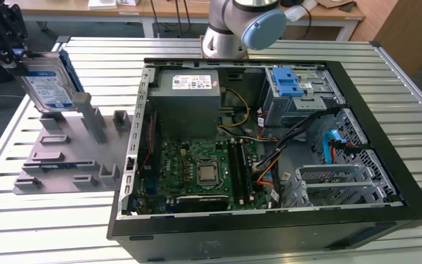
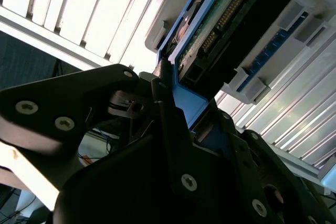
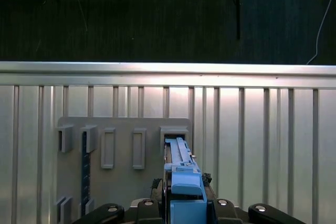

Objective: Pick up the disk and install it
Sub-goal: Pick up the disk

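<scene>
Your tool point(image 1: 15, 52) hangs at the exterior view's far left, above the bench point(image 1: 50, 220). It is clamped on the upper end of the disk point(image 1: 48, 85). The disk stands on edge and leans a little, with its blue-and-white label facing the camera and its blue frame showing along the far edge.

In the second wrist view you can see the black fingers point(image 2: 164, 108) of the tool point(image 2: 186, 111) pressed against the blue frame. The disk point(image 2: 220, 19) stretches away from them with its green circuit board showing.

The lower end of the disk sits right at the grey holder plate point(image 1: 64, 159), among its upright posts and slots. In the first wrist view the disk point(image 3: 181, 171) runs edge-on from the tool point(image 3: 181, 211) toward one slot of the plate point(image 3: 121, 129), which lies flat on the slatted metal bench point(image 3: 273, 140). You cannot tell from these views whether the disk's lower edge touches the slot or sits just above it.

The open computer case point(image 1: 270, 242) lies on its side to the exterior view's right of the plate, well apart from the disk. Inside it, the grey drive cage point(image 1: 299, 96) with its blue latch sits in the far corner. The grey power-supply box point(image 1: 189, 102) is beside the cage toward the exterior view's left, and the green main board point(image 1: 196, 165) lies nearer the camera. The arm's base point(image 1: 233, 27) stands behind the case.
</scene>
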You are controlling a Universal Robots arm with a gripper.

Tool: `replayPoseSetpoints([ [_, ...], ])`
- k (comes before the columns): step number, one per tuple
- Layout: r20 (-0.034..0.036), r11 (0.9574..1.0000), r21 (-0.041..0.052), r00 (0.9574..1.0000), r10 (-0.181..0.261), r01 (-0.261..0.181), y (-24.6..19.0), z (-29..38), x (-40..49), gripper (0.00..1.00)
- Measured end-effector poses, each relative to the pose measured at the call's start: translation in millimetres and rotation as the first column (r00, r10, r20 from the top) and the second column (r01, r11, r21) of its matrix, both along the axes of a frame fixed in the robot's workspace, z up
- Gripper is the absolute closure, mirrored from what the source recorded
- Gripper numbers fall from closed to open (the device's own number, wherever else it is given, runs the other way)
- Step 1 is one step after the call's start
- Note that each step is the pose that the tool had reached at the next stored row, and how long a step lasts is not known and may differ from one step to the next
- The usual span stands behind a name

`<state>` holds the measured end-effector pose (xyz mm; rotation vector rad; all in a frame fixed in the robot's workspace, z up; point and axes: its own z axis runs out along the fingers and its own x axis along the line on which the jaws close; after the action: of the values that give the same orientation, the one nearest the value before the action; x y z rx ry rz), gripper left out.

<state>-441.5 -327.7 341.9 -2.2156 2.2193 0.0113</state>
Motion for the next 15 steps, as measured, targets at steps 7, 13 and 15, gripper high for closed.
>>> replayPoseSetpoints([
  [7, 0.0000, 1.0000, 0.0000, 1.0000, 0.000, 0.000, 0.0, 2.9, 0.0, 0.64],
  [13, 0.0000, 1.0000, -0.0001, 1.0000, 0.000, 0.000, 0.0, 5.9, 0.0, 0.64],
  [15, 0.0001, 1.0000, 0.0000, 1.0000, 0.000, 0.000, 0.0, 6.8, 0.0, 0.64],
])
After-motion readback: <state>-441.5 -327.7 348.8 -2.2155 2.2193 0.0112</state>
